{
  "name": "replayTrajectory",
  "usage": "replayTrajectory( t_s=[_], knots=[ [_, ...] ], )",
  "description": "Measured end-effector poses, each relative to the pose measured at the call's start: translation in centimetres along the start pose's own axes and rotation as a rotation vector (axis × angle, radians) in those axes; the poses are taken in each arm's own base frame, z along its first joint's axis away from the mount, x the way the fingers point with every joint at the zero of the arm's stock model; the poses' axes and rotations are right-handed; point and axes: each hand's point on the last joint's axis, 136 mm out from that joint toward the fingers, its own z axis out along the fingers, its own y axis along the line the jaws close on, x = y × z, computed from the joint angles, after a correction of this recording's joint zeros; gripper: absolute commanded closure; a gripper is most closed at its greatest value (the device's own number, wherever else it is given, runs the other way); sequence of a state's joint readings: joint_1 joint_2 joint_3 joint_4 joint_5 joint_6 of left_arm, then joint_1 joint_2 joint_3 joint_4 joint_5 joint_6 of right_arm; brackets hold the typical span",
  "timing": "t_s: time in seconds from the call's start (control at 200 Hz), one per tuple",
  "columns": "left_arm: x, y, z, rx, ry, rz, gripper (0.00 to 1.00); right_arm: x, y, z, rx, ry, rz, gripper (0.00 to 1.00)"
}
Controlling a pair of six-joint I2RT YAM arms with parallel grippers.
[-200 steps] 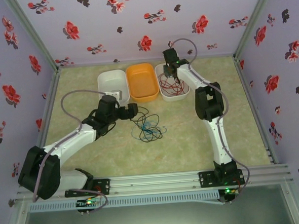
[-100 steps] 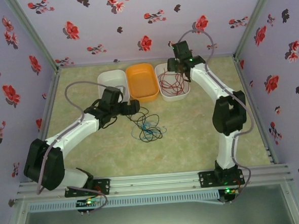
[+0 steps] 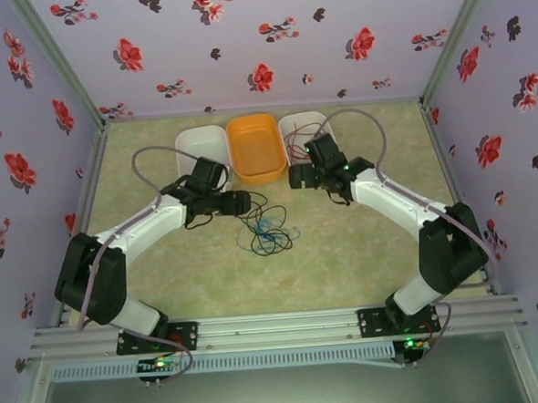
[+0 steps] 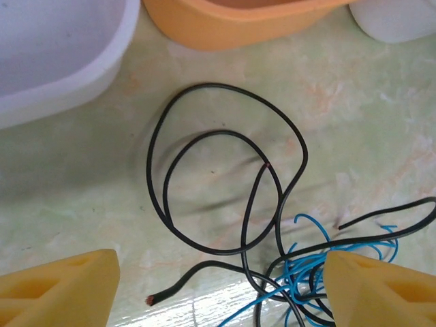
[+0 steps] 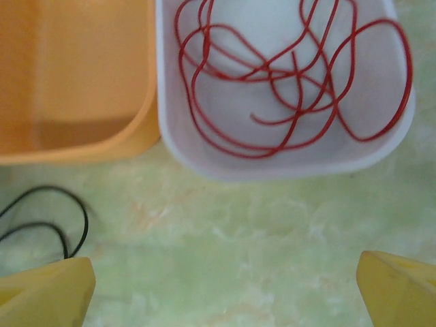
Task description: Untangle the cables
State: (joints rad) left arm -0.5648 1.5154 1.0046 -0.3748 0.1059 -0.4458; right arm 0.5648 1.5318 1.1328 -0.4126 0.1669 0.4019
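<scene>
**Both grippers wide open, red cable binned, black and blue in a tangle**

In the overhead view, the two arms reach up from the bottom edge of the frame across the green marbled table [image 3: 363, 250]. Just below centre, the black cable [image 3: 270, 242] and the blue cable [image 3: 269, 225] lie together in one loose knot on the table.

The left gripper [image 3: 242, 201] sits at the upper left edge of that knot. In its wrist view the left gripper [image 4: 221, 296] has its yellow fingers [image 4: 58, 293] far apart at the two lower corners, and nothing is clamped between them. The black cable [image 4: 218, 85] makes two wide loops through the middle of that frame, with a cut end at lower left. The blue cable [image 4: 300, 271] is bunched at lower right and crosses the black strands. Whether the fingers touch any strand cannot be told.

The right gripper [image 3: 297, 177] hangs right of centre, just beside the near edge of the right white bin [image 3: 323, 120]. Seen from its wrist, the right gripper [image 5: 221, 293] is also spread wide and holds nothing, with bare table between its fingers [image 5: 44, 296].

Three bins stand in a row in the upper middle of the overhead view: the left white bin [image 3: 192, 142], the orange bin [image 3: 255, 152] and the right white bin. The red cable [image 5: 294, 71] lies coiled inside the right white bin [image 5: 272, 170], well apart from the other two cables.
</scene>
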Motion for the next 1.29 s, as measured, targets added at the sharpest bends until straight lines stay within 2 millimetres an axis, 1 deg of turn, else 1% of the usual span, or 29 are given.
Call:
replayTrajectory(
  t_s=[0.13,0.28,0.335,0.375,0.44,0.475,0.6,0.645,0.705,0.785,0.92,1.12,1.295],
  knots=[
    [1.7,0.1,1.1,0.013,0.055,-0.010,0.29,1.9,1.4,-1.0,-0.025,-0.013,-0.037,0.01],
    [3.9,-0.4,2.6,0.027,0.124,-0.005,0.34,4.3,3.2,-1.1,-0.065,-0.002,-0.087,0.01],
    [4.6,-0.8,3.0,0.034,0.142,0.003,0.38,5.2,3.6,-1.0,-0.074,0.008,-0.105,0.01],
    [5.0,-0.9,3.2,0.040,0.152,0.004,0.42,5.6,3.9,-1.0,-0.077,0.014,-0.114,0.01],
    [5.3,-1.2,3.5,0.048,0.157,0.005,0.49,6.0,4.2,-1.0,-0.083,0.021,-0.125,0.02],
    [5.4,-1.2,3.7,0.051,0.158,0.004,0.51,6.1,4.4,-0.9,-0.086,0.022,-0.128,0.03],
    [5.6,-1.1,4.8,0.056,0.150,-0.010,0.59,7.0,4.6,0.1,-0.084,0.055,-0.135,0.10],
    [5.8,-1.0,5.1,0.055,0.150,-0.018,0.65,7.5,4.6,0.7,-0.078,0.075,-0.140,0.12],
    [5.9,-0.9,5.5,0.054,0.150,-0.031,0.69,8.1,4.7,1.4,-0.071,0.101,-0.142,0.15],
    [5.8,-0.9,5.6,0.055,0.141,-0.039,0.72,8.8,4.9,2.2,-0.063,0.134,-0.150,0.19],
    [5.5,-0.9,5.6,0.057,0.126,-0.037,0.74,9.1,5.8,2.9,-0.072,0.156,-0.151,0.24],
    [5.2,-0.7,4.9,0.045,0.102,-0.033,0.76,8.5,6.7,3.3,-0.083,0.153,-0.139,0.31],
    [4.8,-1.0,4.2,0.055,0.082,-0.027,0.77,8.1,7.8,4.1,-0.113,0.155,-0.138,0.30]
  ],
)
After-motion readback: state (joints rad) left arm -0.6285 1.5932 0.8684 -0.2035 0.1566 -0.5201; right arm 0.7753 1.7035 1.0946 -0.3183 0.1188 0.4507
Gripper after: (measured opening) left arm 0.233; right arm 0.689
